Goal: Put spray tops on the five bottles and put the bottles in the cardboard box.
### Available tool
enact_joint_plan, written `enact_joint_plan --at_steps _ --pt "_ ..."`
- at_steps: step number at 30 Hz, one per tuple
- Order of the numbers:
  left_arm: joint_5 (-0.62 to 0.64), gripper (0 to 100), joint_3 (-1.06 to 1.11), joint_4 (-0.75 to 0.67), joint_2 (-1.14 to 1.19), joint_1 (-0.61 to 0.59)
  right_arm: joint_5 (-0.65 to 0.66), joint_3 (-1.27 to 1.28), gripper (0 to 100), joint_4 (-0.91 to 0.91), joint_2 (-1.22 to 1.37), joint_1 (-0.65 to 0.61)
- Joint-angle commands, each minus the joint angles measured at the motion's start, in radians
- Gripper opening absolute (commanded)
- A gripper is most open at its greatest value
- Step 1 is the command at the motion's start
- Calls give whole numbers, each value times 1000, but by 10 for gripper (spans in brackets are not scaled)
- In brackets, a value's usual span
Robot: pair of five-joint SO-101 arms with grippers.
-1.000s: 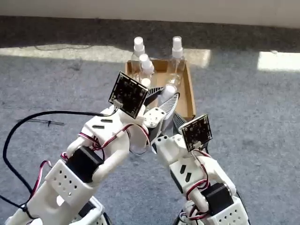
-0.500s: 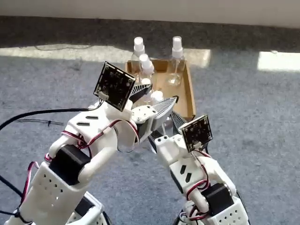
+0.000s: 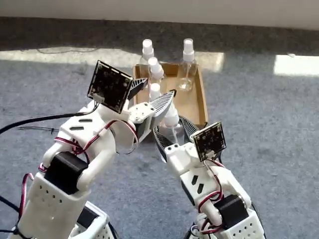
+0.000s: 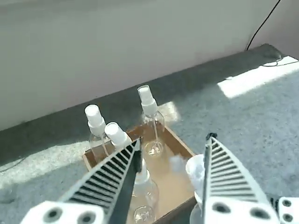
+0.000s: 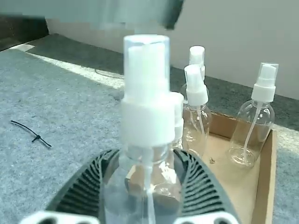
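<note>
Holding the bottle [image 5: 145, 107] by its body, my right end effector [image 5: 145, 158] is clamped on it; probably light, slick plastic. My left end effector [image 4: 174, 140] gapes apart.

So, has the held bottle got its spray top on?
On: a white spray top caps the clear bottle held upright in the right tool.

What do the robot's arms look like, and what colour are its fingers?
The left arm and right arm are white plastic with black motors at the joints. Thin red, black and white wires loop along them. The fingers are black, ribbed and pointed. Each wrist carries a dark square circuit board.
</note>
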Motion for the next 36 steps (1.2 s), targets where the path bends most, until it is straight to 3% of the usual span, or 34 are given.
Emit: enact_joint_plan --at_steps 1,11,16,21,28,31,36 --pt "-66 200 36 3 -12 47 -2 -21 5 -7 -10 15" --pt "-98 200 -12 9 -13 91 5 -21 5 -7 -10 15" --pt "-98 200 -194 40 -10 42 183 -18 5 -4 -16 15" --pt "-98 200 -309 161 -12 -71 259 -21 5 -2 -18 27" --pt "-98 200 -292 295 -8 -389 267 -97 5 -173 67 349" --pt "-98 200 -223 348 -13 -506 267 -113 5 -257 209 392" --pt "-98 203 41 354 -13 -579 178 -246 5 -424 515 398"
